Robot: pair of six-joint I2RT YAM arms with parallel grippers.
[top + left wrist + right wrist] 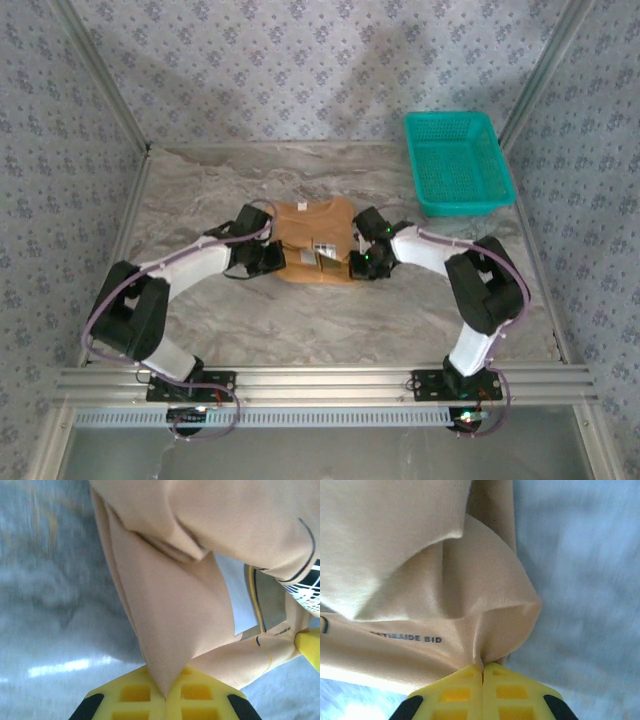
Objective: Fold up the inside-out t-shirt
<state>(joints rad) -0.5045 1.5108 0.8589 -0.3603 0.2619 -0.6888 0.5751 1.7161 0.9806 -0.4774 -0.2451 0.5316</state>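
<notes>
Left wrist: left gripper [165,696] pinches the inside-out t-shirt [170,605]; right gripper [482,672] pinches its opposite side. Advice: raise the 2 pinches level, cloth taut.

One t-shirt [318,228], one teal basket [458,165] at two o'clock on one tabletop [400,320], one left end effector [165,694], one right end effector [483,673].

**Marbled table, two things on it**

A grey, marble-patterned flat table [300,330] carries two things. A tan, orange-brown short-sleeved t-shirt of soft thin cloth [315,225] lies bunched and partly folded about the middle of the table, with a small white label [322,247] showing on top. A teal rectangular plastic mesh basket [465,208] stands in the far right corner, apart from the t-shirt.
</notes>
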